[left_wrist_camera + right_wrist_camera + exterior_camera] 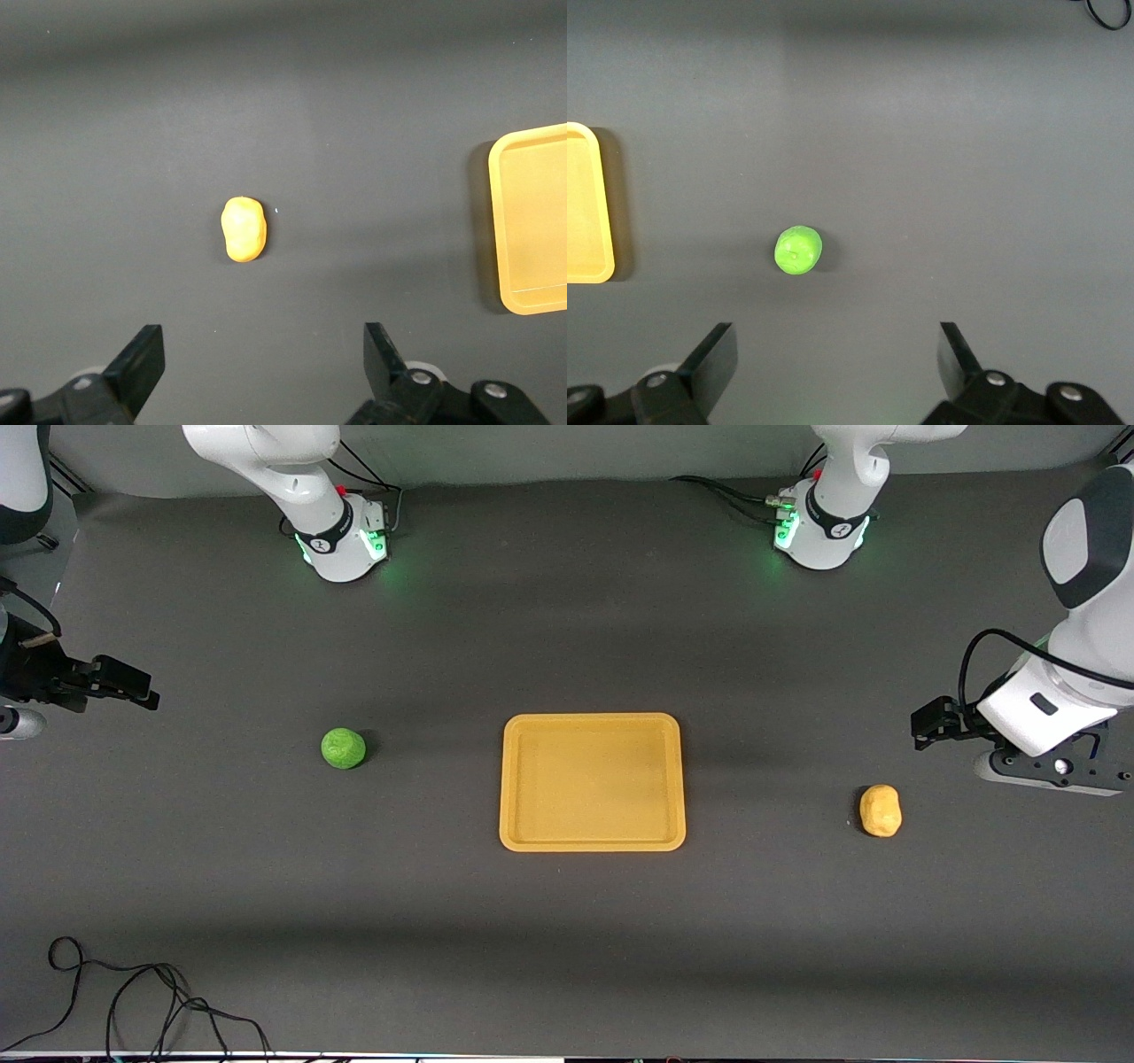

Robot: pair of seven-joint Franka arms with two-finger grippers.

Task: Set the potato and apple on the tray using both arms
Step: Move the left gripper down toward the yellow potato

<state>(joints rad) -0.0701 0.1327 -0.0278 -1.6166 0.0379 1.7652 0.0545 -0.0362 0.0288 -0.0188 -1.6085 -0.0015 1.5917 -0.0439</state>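
Task at the start, by the look of it: nothing on the tray (592, 782) yet. Tray bare, flat on the dark bench (567, 921), midway between the two fruits.

Apple (343, 747) on the bench toward the right arm's end, well apart from the tray, a little farther from the front camera than the tray's middle. Potato (881, 810) on the bench toward the left arm's end, also well apart from the tray, slightly nearer the front camera than the apple.

Right pincer (837, 359) released, fingers spread wide, up in the air over the bench at the right arm's end; apple visible between the fingertips in the right wrist view, untouched. Left pincer (264, 359) likewise released and wide, up over the bench at the left arm's end, high above the potato, not on it.

Left to do, as judged: both descents, both grasps, both carries, both releases.

Room: open bench all round each fruit, nothing crowding either grasp. Straight clear paths to the tray. Raised rim to clear on entry. Loose black cable (151, 1001) near the front edge, well off both routes.
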